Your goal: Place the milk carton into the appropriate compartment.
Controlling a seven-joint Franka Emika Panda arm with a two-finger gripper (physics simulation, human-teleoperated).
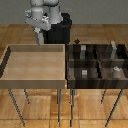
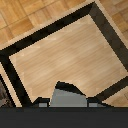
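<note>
While bent down over the light bin's (image 1: 35,62) far edge on the exterior view's left, gripper (image 1: 39,36) apparently closed on the carton (image 2: 69,96), seen peaked between the fingers in the wrist view; blurred outside. Well apart from the dark divided bin (image 1: 97,67).

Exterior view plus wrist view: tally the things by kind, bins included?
light wooden bin: 1
dark divided bin: 1
small grey blocks among the dividers: 4, as far as the blur allows
milk carton, held in the gripper: 1
Total: 7
</note>
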